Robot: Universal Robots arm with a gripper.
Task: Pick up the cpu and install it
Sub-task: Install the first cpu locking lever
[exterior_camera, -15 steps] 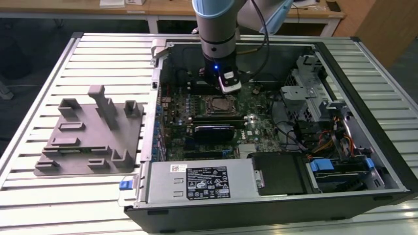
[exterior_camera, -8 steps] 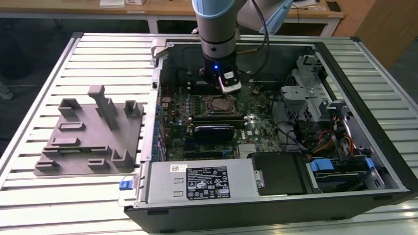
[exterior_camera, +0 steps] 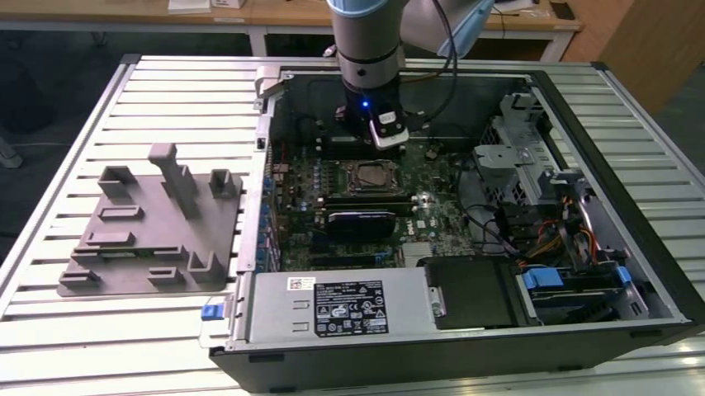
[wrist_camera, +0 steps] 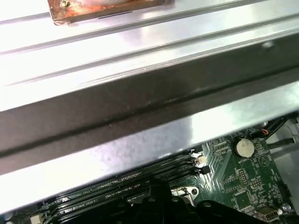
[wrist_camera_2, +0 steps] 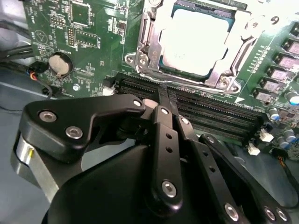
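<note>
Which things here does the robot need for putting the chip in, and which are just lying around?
For the job:
- chip, sitting in its metal socket
- claw, hovering just beside the socket

Just lying around:
- grey plastic tray on the table
- round battery
- memory slots

The computer case (exterior_camera: 441, 247) lies open on its side, so the motherboard (exterior_camera: 364, 198) is reachable from above, hemmed by the case walls on all sides. The arm's gripper (exterior_camera: 369, 136) hangs over the board's far part, close to the far wall. Just beside it, the socket frame (wrist_camera_2: 196, 42) sits clamped around the cpu (wrist_camera_2: 198, 39), with open air above it. The memory slots (wrist_camera_2: 201, 105) run between gripper and socket, low and flat. Toward the exterior view's right, the drive cage (exterior_camera: 523, 157) and loose cables (exterior_camera: 529, 235) crowd the space. The power supply (exterior_camera: 336, 305) blocks the near edge. The grey tray (exterior_camera: 154, 227) stands well apart, outside the case.
</note>
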